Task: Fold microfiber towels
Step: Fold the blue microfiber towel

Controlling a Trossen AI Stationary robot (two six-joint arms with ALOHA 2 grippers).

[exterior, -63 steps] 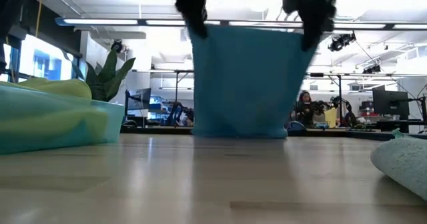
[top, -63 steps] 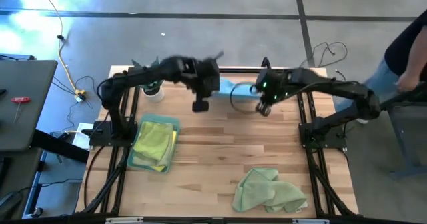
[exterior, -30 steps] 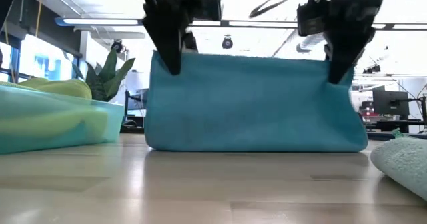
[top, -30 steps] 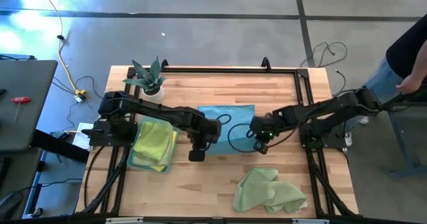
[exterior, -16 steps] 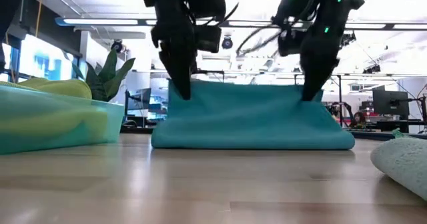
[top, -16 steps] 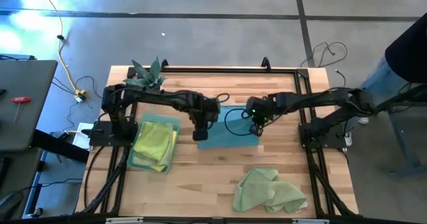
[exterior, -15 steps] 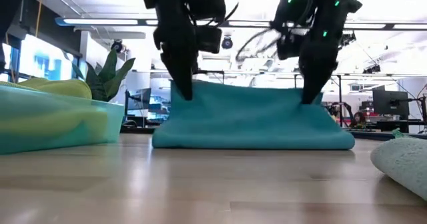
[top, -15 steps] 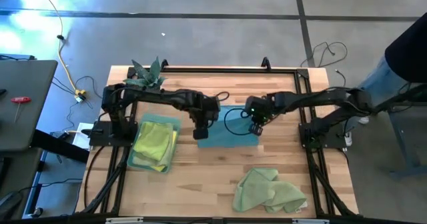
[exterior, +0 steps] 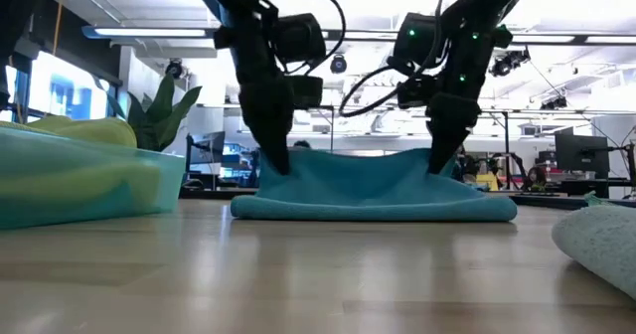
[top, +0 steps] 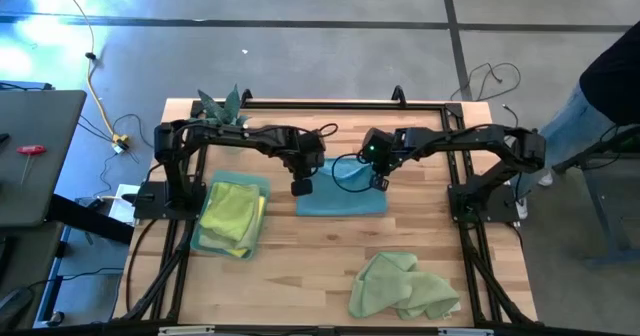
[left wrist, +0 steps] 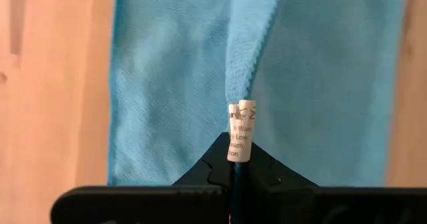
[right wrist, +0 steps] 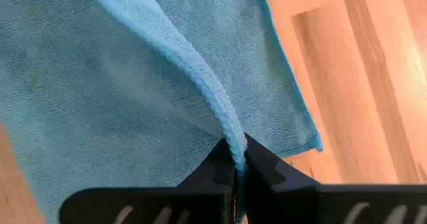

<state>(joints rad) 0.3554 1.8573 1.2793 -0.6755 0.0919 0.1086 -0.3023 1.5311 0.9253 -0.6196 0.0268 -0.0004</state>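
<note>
Both clamped on the teal towel (top: 340, 188), left gripper (top: 301, 184) and right gripper (top: 380, 180); even lowering likely to keep the fold straight, edges matched.

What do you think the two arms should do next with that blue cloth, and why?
Probably lower and let go. Both the left gripper and the right gripper are shut on corners of the blue towel, which is doubled over and mostly lying on the table, so the fold looks nearly laid.
</note>
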